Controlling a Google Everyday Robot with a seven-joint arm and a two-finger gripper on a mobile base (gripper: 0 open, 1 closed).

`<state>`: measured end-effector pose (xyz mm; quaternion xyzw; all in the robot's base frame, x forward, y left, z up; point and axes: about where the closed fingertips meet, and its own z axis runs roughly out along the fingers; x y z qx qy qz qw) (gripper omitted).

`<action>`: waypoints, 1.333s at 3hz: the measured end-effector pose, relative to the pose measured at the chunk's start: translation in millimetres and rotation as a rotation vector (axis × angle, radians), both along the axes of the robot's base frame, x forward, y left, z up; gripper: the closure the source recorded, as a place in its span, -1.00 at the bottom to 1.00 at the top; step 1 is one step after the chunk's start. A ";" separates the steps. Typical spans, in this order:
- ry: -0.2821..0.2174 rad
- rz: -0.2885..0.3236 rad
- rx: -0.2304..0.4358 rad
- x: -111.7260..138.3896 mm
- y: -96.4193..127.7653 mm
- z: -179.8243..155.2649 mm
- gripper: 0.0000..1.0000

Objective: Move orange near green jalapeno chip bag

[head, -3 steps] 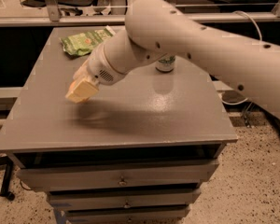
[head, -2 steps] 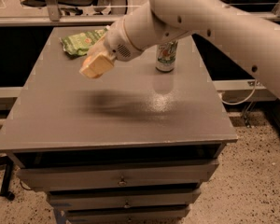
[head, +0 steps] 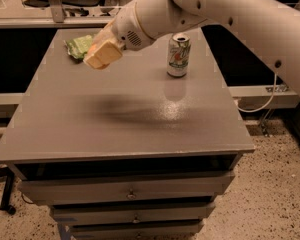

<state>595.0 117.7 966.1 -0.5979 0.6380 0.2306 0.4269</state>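
Hovering just beside the chip bag [head: 79, 46], the gripper [head: 104, 55] likely carries the orange, unseen on the table [head: 140, 134]; its grip cannot be told. Lower gently beside the bag, not onto it.

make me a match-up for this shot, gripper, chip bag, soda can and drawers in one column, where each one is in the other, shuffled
Things
1. gripper
2. green jalapeno chip bag
3. soda can
4. drawers

Places
A. standing upright on the table, towards its far right
B. under the tabletop, facing the front
C. lying flat near the far left corner of the table
D. raised in the air over the left side of the table

Pairs: 1-D, 2-C, 3-A, 4-B
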 end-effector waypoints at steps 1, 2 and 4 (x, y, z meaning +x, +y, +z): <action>-0.035 -0.004 0.010 26.1 4.9 -7.2 1.00; -0.080 -0.026 0.022 68.1 8.0 -13.0 1.00; -0.122 -0.060 0.004 149.5 24.5 -41.2 1.00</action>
